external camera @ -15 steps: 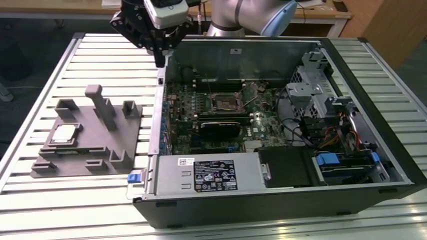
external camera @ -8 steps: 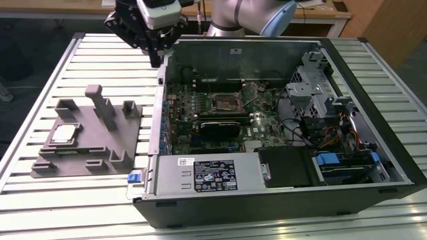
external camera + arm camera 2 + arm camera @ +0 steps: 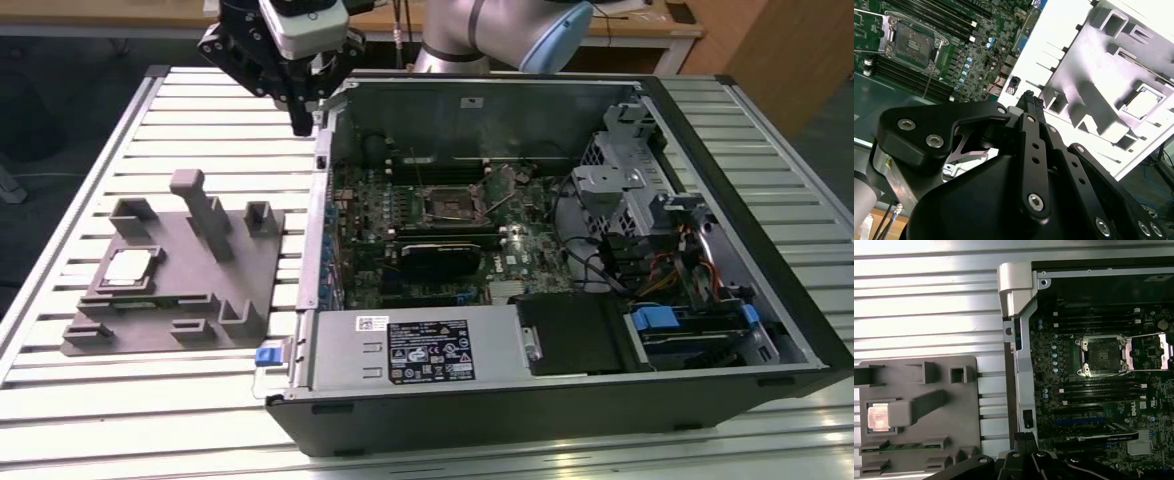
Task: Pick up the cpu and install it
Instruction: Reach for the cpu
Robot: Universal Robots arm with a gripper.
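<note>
gripper (image 3: 304, 120) hangs clenched and empty by the open case (image 3: 467, 112) edge, cpu (image 3: 130, 267) in the tray (image 3: 187, 292) well apart.

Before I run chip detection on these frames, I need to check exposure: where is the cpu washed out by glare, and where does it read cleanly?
First wrist view: the cpu glows blown-out pinkish white; second wrist view: the cpu and the table slats beside the tray bleach to white; exterior view: evenly lit, the cpu's silver top reads clearly against the grey tray.
</note>
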